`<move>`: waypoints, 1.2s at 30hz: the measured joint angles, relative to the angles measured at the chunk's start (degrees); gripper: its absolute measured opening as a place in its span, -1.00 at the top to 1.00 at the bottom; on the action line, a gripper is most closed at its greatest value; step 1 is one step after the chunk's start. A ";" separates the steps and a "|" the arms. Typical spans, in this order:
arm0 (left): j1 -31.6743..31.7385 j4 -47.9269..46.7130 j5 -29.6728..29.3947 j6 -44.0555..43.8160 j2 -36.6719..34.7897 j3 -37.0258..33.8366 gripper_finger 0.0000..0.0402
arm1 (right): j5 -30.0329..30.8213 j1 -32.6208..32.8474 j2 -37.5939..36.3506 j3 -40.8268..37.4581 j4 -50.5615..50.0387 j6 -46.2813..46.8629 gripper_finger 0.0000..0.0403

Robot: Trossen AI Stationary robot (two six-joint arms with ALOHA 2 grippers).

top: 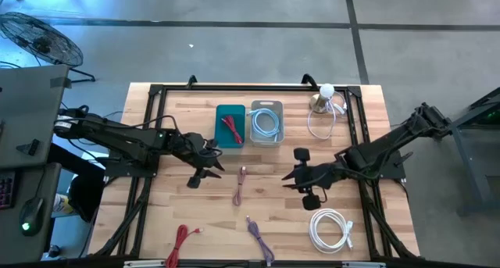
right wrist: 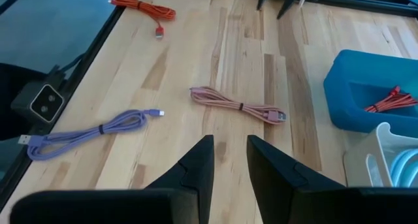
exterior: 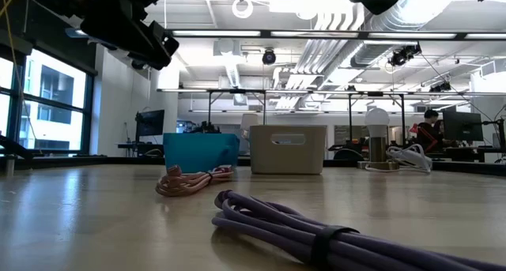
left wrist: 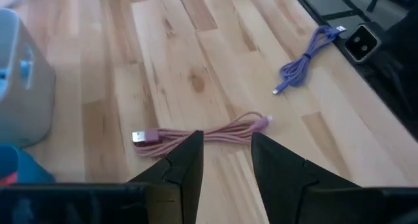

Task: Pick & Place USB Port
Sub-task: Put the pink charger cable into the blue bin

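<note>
A pink USB cable (top: 241, 186) lies bundled on the table's middle, also seen as the pink cable (left wrist: 202, 136) and the pink cable (right wrist: 238, 106). My left gripper (top: 205, 172) hovers left of it, open (left wrist: 225, 138), with nothing between its fingers. My right gripper (top: 301, 179) hovers right of it, also open (right wrist: 228, 140) and empty. A purple cable (top: 258, 237), a red cable (top: 180, 241) and a white cable (top: 331, 229) lie near the front edge. A blue bin (top: 219, 112) holds a red cable; a pale bin (top: 266, 105) holds a light blue cable.
A small lamp (top: 323, 100) with a loose white cord stands at the far right. A black frame rail (top: 234, 88) runs round the table's edges. Bare wood lies between the two grippers around the pink cable. In the low view, the purple cable (exterior: 316, 233) lies nearest.
</note>
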 joint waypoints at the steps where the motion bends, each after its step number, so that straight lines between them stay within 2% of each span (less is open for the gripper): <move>1: 0.00 0.11 -0.92 0.81 0.00 0.00 0.35 | 0.06 0.22 0.02 0.00 0.00 0.00 0.58; 10: 0.04 1.61 -11.10 7.22 -0.17 0.00 0.05 | 0.48 0.57 2.06 0.00 1.45 1.40 0.58; 17: 0.02 -0.96 -11.26 10.44 -3.94 0.00 -0.11 | -0.39 -1.58 8.67 0.00 4.80 -0.96 0.58; 23: -0.03 -4.14 -11.33 10.99 -12.34 -0.02 -0.12 | -6.49 -5.68 12.92 1.02 5.92 -3.34 0.58; 28: -0.04 -4.79 -13.17 12.71 -18.35 -0.02 -0.12 | -11.25 -7.86 17.57 6.19 5.20 -7.35 0.58; 30: -0.04 -6.00 -14.07 13.20 -20.46 -0.02 -0.12 | -13.05 -8.55 20.34 9.61 2.32 -8.65 0.58; 36: -0.02 -11.75 -16.40 13.54 -24.92 -0.02 -0.12 | -13.57 -9.58 29.13 20.59 -7.88 -12.31 0.58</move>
